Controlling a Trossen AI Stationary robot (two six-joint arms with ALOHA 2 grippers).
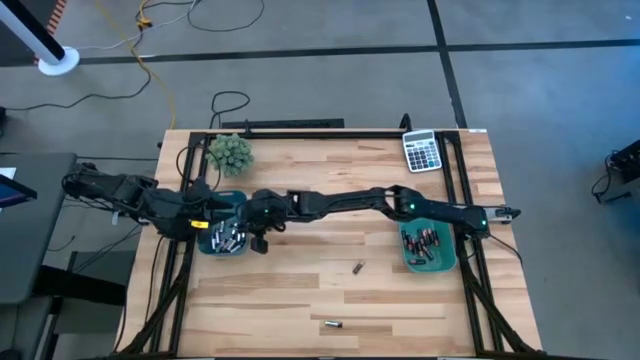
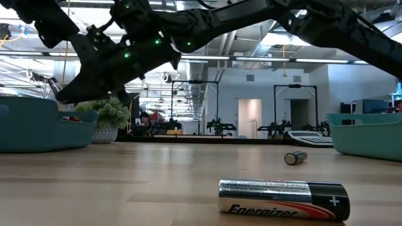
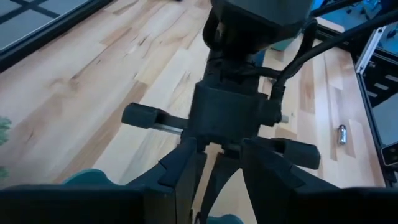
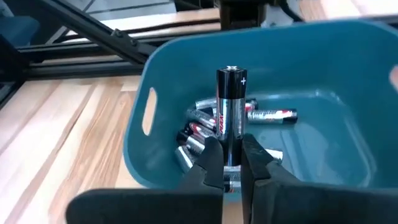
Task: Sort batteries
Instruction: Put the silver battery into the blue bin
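Battery [image 4: 229, 109] upright in right jaws over bin [image 4: 323, 56].

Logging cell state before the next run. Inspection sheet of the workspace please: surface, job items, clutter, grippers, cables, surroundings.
Surface: wooden table, black frame around it.
Job's things: left bin and right bin both hold batteries; two loose batteries on the table, one mid-table, one near the front edge.
Clutter: calculator at the back right, small plant at the back left.
Grippers: right gripper reaches across to the left bin, shut on an upright battery above it; left gripper by the same bin, open, holding nothing.
Cables: yellow and black cables on the floor behind the table.
Surroundings: open lab floor, other rigs in the distance; no person seen.
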